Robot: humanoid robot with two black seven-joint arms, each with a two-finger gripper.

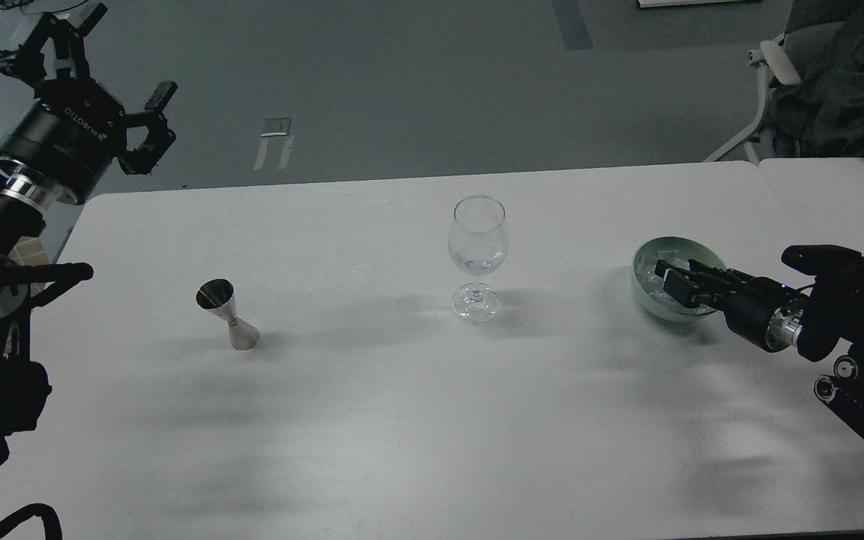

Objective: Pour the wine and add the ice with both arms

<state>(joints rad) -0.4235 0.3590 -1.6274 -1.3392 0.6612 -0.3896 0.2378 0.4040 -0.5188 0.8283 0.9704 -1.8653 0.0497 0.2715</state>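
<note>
**Spotter:** Set the scene for me.

**Operator:** Grey floor behind, a chair off in the far right corner, and a white counter (402, 420) running the width of my view. Starting at my right claw (673, 279): it's down inside the pale green bowl (646, 255) near the right end of the counter, right among the ice (653, 279). It's dark and partly masked by the rim, so I can't tell whether the fingers are spread or pinched on a cube.

**Spotter:** And the left?

**Operator:** Left claw (94, 75) is up high at the far left corner, off past the counter edge, fingers spread wide, holding nothing.

**Spotter:** Working outward?

**Operator:** The wine glass (478, 255) stands upright mid-counter, well apart from the bowl. There's a glint low in its bowl, maybe a little clear liquid or ice; I can't say which. Further left, the steel jigger (226, 313) stands alone, near nobody.

**Spotter:** So which step is this?

**Operator:** I'd call it the ice step, at the pickup. Next I'd want a firm pinch on a cube, a straight lift clear of the rim, then a carry left to above the glass mouth and a low release. Slippery cubes and a thin, tippy stem, so gently does it.
</note>
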